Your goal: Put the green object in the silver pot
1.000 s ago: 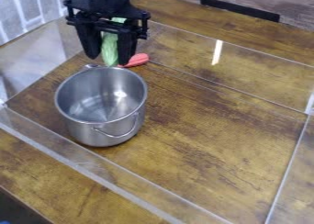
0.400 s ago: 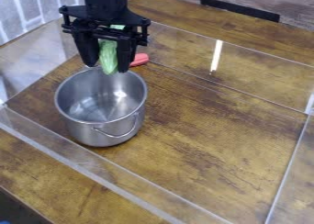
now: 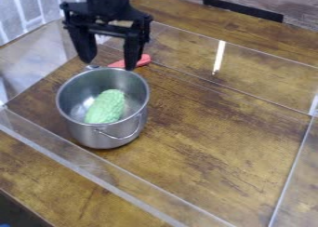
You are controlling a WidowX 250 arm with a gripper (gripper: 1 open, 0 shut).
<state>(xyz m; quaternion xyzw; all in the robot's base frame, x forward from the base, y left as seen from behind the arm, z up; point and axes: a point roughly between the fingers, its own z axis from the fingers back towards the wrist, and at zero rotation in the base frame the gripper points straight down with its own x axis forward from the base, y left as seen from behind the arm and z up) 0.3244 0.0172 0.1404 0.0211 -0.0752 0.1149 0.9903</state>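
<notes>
The green object point(image 3: 107, 107), a light green bumpy oval, lies inside the silver pot point(image 3: 134, 117) on its bottom. The pot is round shiny steel with a small loop handle at its front. Above the pot's far rim hangs my black gripper point(image 3: 110, 47), pointing down, its two fingers point(image 3: 82, 46) spread wide apart and nothing between them.
A flat red item point(image 3: 134, 61) lies on the wooden table just behind the pot, partly hidden by my right finger. Clear plastic walls point(image 3: 187, 189) border the table at the front and sides. A bright light reflection point(image 3: 220, 54) shows to the right.
My gripper let go of the green object, which dropped into the pot. The fingers went from shut on it to wide open. The hand stayed in place.
</notes>
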